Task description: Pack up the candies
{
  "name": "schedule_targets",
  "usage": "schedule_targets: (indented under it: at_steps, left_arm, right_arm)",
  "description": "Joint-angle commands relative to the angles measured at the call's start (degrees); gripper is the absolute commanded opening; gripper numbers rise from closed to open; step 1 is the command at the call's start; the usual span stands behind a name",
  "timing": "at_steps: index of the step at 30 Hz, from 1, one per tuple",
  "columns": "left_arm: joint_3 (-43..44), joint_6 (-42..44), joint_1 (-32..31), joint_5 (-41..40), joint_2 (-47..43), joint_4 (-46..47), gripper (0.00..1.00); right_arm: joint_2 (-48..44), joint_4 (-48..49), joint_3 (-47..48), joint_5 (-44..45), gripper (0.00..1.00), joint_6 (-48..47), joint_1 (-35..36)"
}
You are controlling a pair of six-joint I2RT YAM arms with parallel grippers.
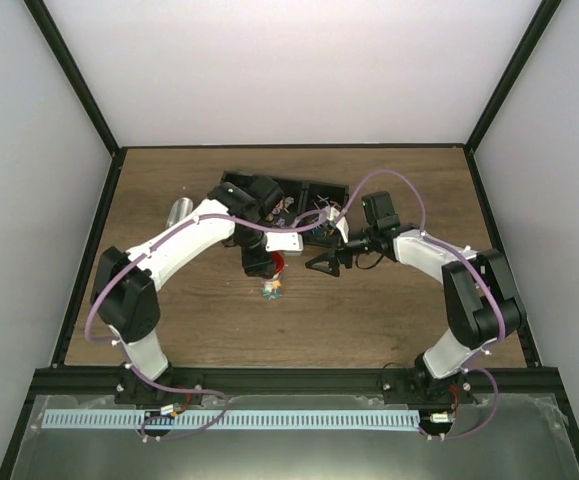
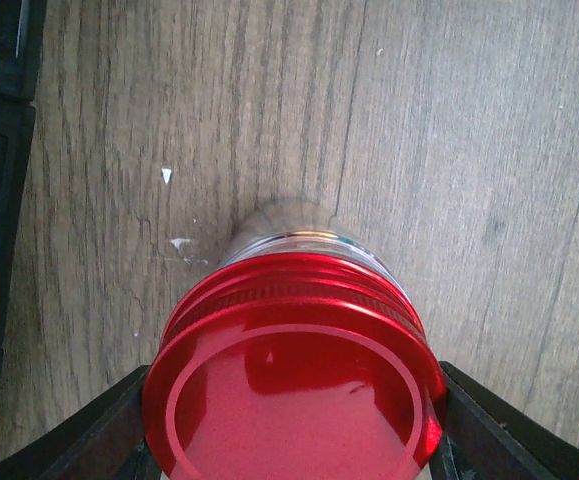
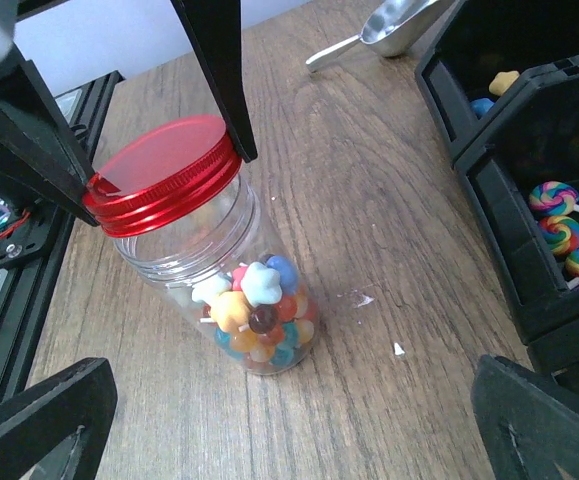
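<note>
Candies (image 3: pixel 259 312), a multicoloured heap, lie in the low end of a clear jar, near the middle of the wooden tabletop (image 1: pixel 389 310). Behind the jar, toward the far edge, sits a black compartmented tray (image 3: pixel 489 170). The left end effector (image 3: pixel 169 172) is clamped on the jar's red lid, one black finger against each side of the rim. The right end effector (image 1: pixel 321 264) hangs just beside the jar with its jaws spread wide and nothing between them. The jar (image 3: pixel 199 255) is upright, lid end up; whether its base rests on the wood I cannot tell. The lid (image 2: pixel 289 390) is seated on the jar's mouth. A silvery metal scoop (image 3: pixel 389 25) lies left of the tray, well apart from the jar. Swirl lollipops (image 3: pixel 561 225) lie in one tray compartment.
</note>
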Motion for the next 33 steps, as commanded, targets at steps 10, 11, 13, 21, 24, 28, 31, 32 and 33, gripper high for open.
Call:
schedule_targets:
  at_steps: [10, 11, 13, 21, 24, 28, 31, 32, 33]
  left_arm:
    - [5.0, -0.3, -1.5, -4.0, 2.5, -6.4, 0.69]
    - [5.2, -0.5, -1.7, -4.3, 2.7, -6.2, 0.69]
    - [5.2, -0.8, -2.1, -4.7, 3.2, -5.9, 0.69]
    - [5.3, -2.4, -3.0, -4.6, 4.3, -5.3, 0.7]
    - [5.2, -2.5, -3.3, -4.8, 4.6, -5.0, 0.71]
    - [5.1, -2.7, -3.5, -4.8, 5.1, -5.2, 0.73]
    - [4.9, -2.8, -3.6, -4.9, 5.3, -5.4, 0.77]
    - [4.8, -2.7, -3.6, -4.8, 5.4, -5.5, 0.79]
    - [4.7, -2.8, -3.6, -4.9, 5.4, -5.7, 0.81]
  right_arm:
    - [0.0, 1.6, -0.6, -2.6, 1.0, 5.4, -0.4]
    - [0.2, 1.9, -0.6, -2.8, 1.0, 6.2, -0.4]
    - [0.4, 3.0, -1.0, -3.2, 0.99, 8.0, -0.4]
    - [1.6, 6.6, -1.8, -3.7, 1.0, 14.6, -0.4]
    - [1.2, 7.2, -2.6, -3.2, 1.0, 14.2, -0.2]
    - [1.1, 7.3, -3.0, -2.6, 1.0, 13.8, 0.3]
    - [1.0, 7.4, -3.3, -2.4, 1.0, 13.2, 0.5]
    - [1.0, 7.3, -3.3, -2.4, 1.0, 12.9, 0.6]
    - [0.9, 7.1, -3.3, -2.4, 1.0, 12.7, 0.6]
